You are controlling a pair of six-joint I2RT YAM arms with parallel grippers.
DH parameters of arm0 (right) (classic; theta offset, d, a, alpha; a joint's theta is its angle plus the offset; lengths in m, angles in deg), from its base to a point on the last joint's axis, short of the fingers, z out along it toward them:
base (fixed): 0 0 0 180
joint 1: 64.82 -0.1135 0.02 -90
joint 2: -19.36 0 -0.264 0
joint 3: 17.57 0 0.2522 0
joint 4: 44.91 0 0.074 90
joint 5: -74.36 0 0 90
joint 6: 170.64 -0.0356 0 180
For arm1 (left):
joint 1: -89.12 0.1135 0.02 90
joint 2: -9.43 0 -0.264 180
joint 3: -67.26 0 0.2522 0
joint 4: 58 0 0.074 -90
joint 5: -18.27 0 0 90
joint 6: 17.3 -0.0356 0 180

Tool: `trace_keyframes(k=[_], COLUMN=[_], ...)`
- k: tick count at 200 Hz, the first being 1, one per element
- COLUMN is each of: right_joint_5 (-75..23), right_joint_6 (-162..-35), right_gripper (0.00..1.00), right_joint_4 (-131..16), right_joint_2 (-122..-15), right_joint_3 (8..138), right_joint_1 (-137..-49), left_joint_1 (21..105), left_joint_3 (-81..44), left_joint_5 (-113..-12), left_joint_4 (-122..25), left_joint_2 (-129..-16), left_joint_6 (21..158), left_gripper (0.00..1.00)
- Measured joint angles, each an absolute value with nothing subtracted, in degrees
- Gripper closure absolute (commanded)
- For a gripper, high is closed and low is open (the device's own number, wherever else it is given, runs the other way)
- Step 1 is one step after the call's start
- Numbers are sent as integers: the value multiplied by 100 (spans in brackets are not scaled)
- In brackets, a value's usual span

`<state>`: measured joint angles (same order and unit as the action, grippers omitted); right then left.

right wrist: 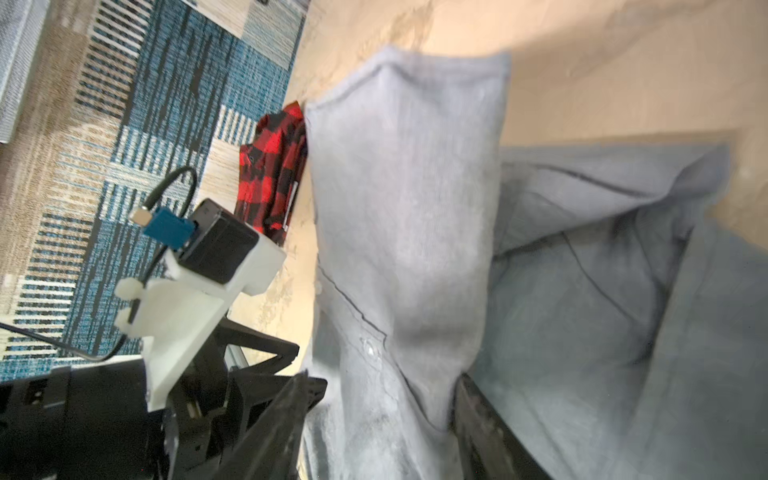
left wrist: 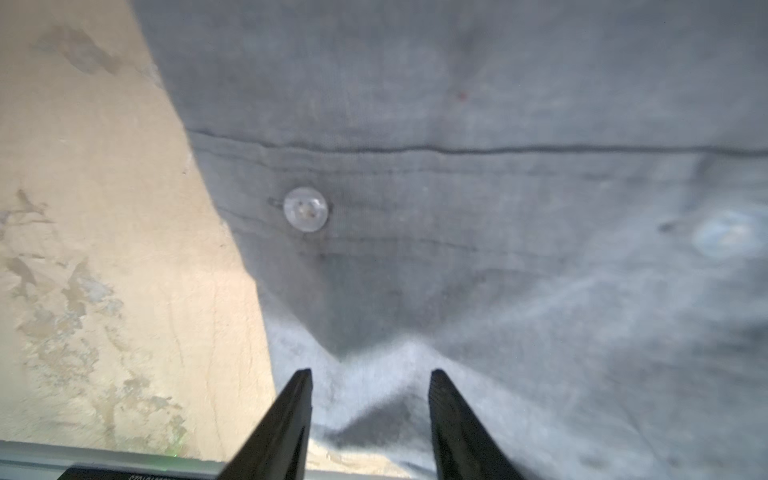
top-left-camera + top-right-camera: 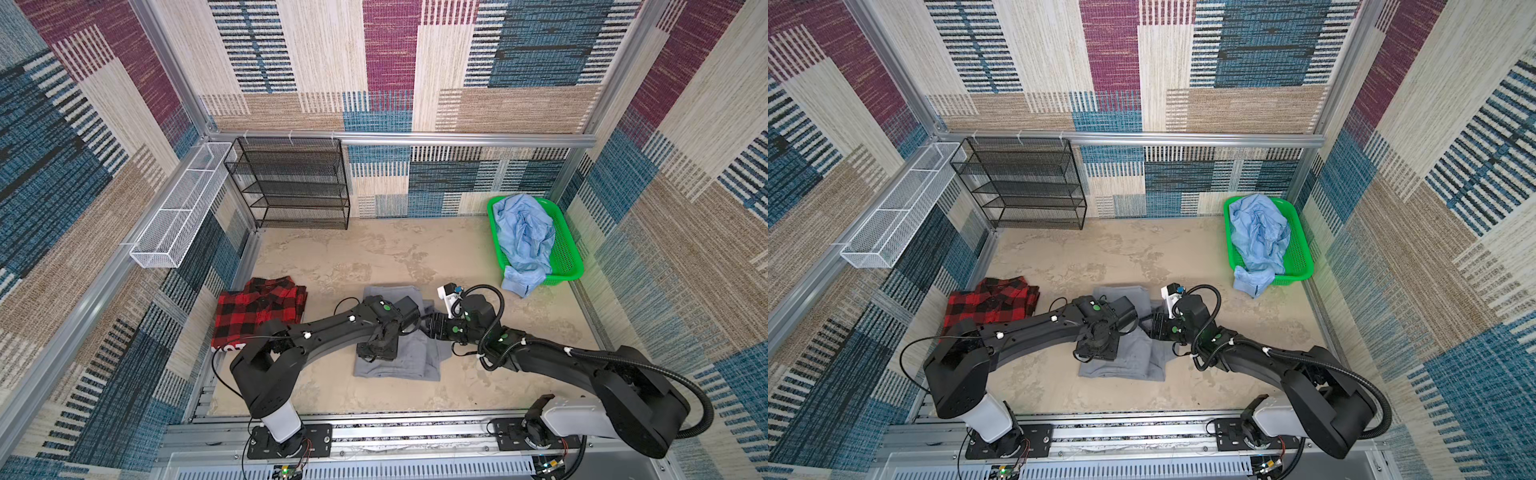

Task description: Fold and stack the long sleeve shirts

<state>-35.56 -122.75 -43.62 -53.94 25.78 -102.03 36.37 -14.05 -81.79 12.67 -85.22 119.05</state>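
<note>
Lying mid-worktop on the mottled beige worktop (image 3: 374, 249) is the plain grey button-up shirt (image 3: 415, 361), partly folded. To its left sits the folded red-and-black plaid flannel shirt (image 3: 257, 311). At far right, a green plastic mesh basket (image 3: 567, 253) holds the crumpled light blue shirt (image 3: 523, 237). The left pincer (image 2: 370, 374) stands released over the grey cloth. The right pincer (image 1: 384, 376) is parted, with a grey fold between its fingers.
</note>
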Motion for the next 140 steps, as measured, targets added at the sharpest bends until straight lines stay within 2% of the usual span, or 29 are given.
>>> trace_keyframes(k=[33, 83, 111, 140], right_joint_5=[-3659, -4020, -4273, -4553], right_joint_6=[-12212, -12196, -12170, -12150], right_gripper=[61, 66, 73, 74], right_joint_4=[-4671, -4585, -4408, -4161], right_joint_2=[-5374, -5964, -6911, -7610], right_joint_3=[3102, 3837, 4160, 4167], right_joint_1=[-10203, -10207, -10137, -9731], left_joint_1=[3681, 4050, 4092, 4109], left_joint_3=[-1661, -1243, -1110, -1156], left_joint_5=[-8426, -8610, -8369, -8105], left_joint_4=[1562, 1551, 1343, 1077], left_joint_2=[-7965, -7489, -7714, -8168], left_joint_6=[11900, 11900, 11900, 11903], left_gripper=[49, 49, 49, 49])
